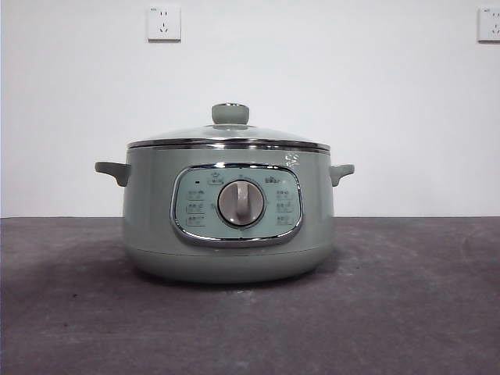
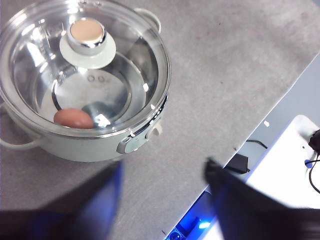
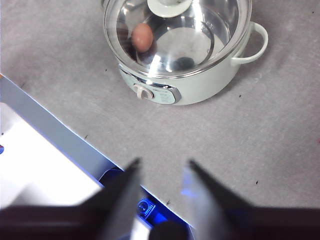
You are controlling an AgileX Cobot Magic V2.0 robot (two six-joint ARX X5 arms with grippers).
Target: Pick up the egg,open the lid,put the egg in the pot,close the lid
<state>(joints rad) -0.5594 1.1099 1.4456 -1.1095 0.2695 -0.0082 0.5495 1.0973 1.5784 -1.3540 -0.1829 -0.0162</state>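
Resting under domed glass lid [image 2: 85, 70], smooth oval egg [image 2: 73, 118], both end effectors spread.

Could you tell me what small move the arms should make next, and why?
Probably none beyond staying clear: the egg already lies inside the pot and the lid sits closed on its rim. Both the left gripper and right gripper hover apart from it, jaws open, holding nothing.

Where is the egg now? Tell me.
The egg lies inside the pot, on its shiny floor near the wall, under the closed lid; both wrist views show it through the glass.
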